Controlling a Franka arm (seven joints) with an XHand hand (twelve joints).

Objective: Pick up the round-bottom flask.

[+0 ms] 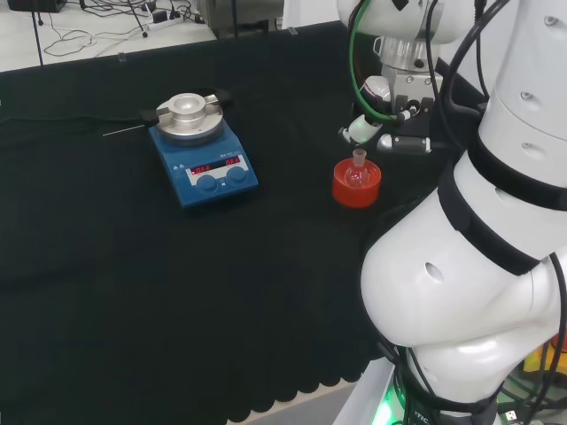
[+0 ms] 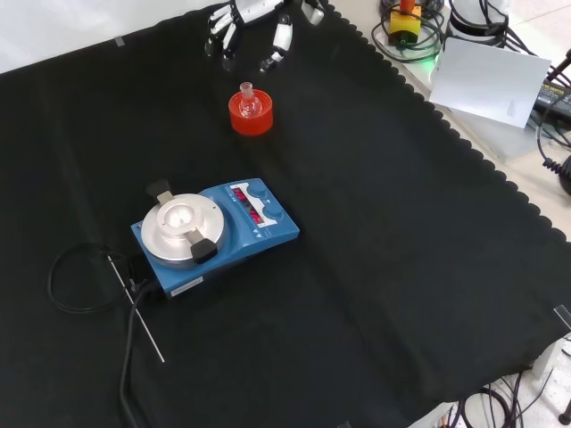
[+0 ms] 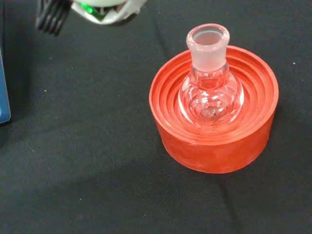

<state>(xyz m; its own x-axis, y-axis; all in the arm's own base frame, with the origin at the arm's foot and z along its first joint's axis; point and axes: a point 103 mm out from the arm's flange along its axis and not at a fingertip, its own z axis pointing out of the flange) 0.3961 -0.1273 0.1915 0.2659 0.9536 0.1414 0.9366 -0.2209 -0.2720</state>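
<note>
Flask (image 3: 210, 90) upright in red stand (image 3: 214, 146), hand (image 2: 254, 22) apart, fingers relaxed.

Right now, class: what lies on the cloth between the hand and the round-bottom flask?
Nothing. In the front view, bare black cloth separates the hand from the round-bottom flask, which sits upright in its red ribbed stand.

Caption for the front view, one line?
Open hand hovers beyond a small glass flask seated upright in its red ribbed stand, blue hotplate nearer the camera.
</note>
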